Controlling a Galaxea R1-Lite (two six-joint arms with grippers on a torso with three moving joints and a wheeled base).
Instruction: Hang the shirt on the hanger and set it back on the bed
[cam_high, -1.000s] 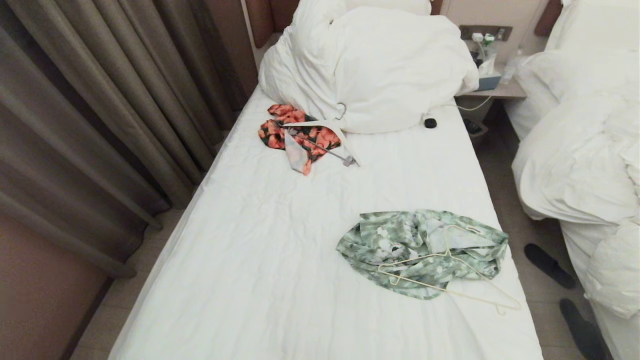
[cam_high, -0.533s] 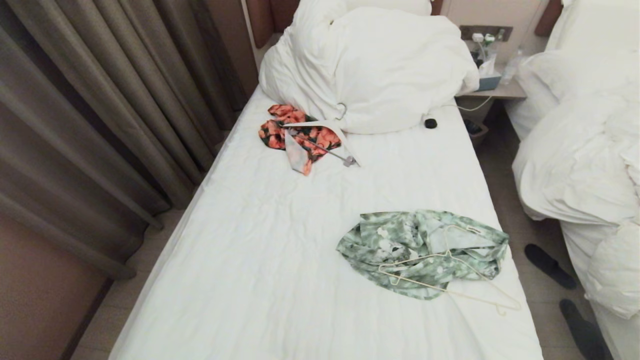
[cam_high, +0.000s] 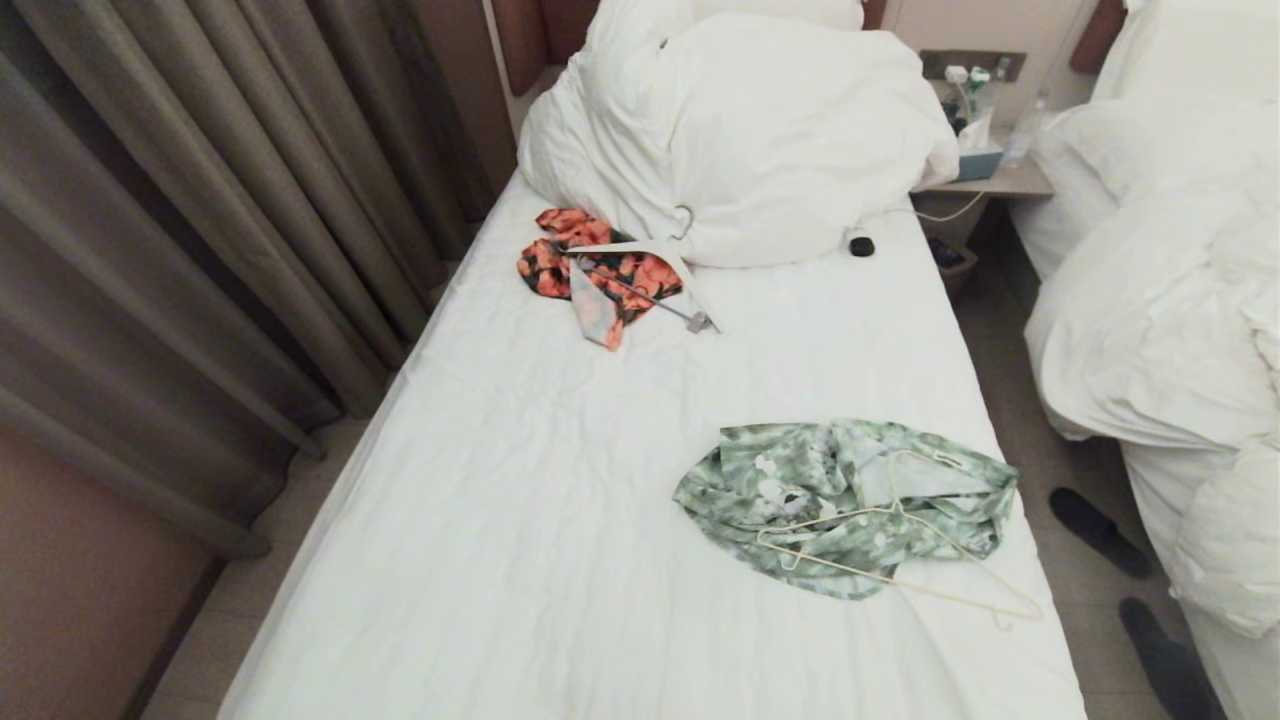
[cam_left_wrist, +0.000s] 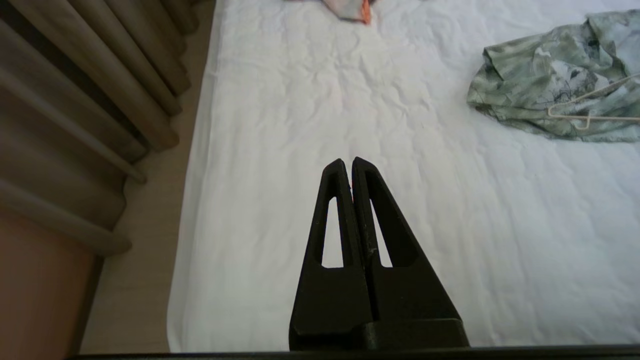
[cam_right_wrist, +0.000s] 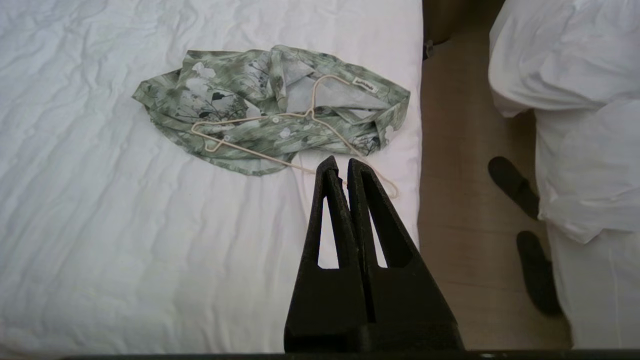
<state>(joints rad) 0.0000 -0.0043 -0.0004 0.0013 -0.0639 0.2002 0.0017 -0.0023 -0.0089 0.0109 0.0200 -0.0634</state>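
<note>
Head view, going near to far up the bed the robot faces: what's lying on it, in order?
On the bed: wire hanger lying on the green shirt → orange-and-black floral garment with a white hanger across it → small black object → heaped white pillows.

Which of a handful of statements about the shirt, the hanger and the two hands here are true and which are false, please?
1. The shirt lies crumpled on the bed. True.
2. The hanger is already inside the shirt's shoulders. False: it lies loose on top of the shirt, one end poking out onto the sheet.
3. The left hand is shut and holds nothing. True.
4. The right hand grips the hanger's hook. False: it is shut, empty, and held above the sheet near the hanger.
5. The orange floral garment lies beside the green shirt. False: it lies apart, up by the pillows.
</note>
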